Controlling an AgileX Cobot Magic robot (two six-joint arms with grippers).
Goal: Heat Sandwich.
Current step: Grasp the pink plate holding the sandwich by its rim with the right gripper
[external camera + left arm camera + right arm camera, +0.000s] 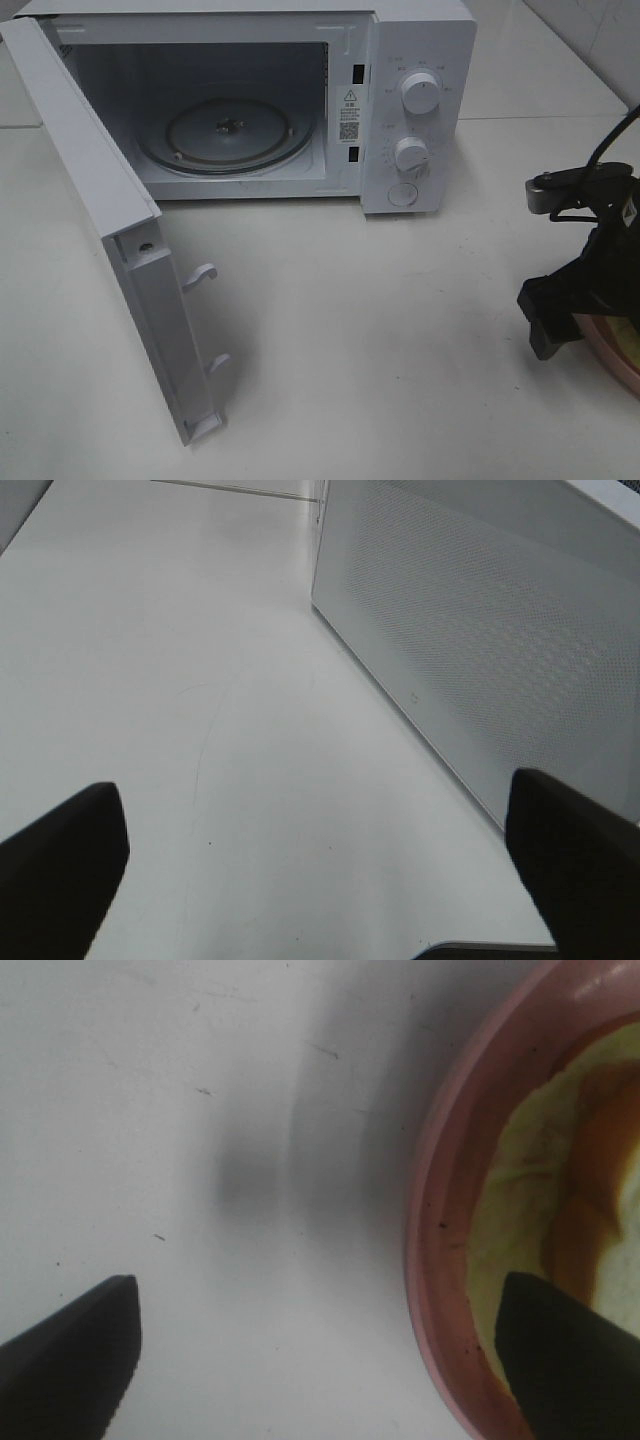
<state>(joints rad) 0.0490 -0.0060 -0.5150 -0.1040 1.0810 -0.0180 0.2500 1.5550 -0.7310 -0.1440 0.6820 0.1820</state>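
1. Straddling the plate (435, 1240) rim: right end effector (320, 1360), jaws spread, holding nothing.
2. Sandwich (510, 1190): lies on that plate, on the tabletop (350, 350), well apart from the microwave (420, 40).
3. Left end effector (320, 870): spread, empty, low over the tabletop.
4. Door (90, 170): open. Turntable (225, 135): bare.
5. Handling, judged: pinch the rim squarely, not the bread. Keep the plate level and lift clear before carrying.
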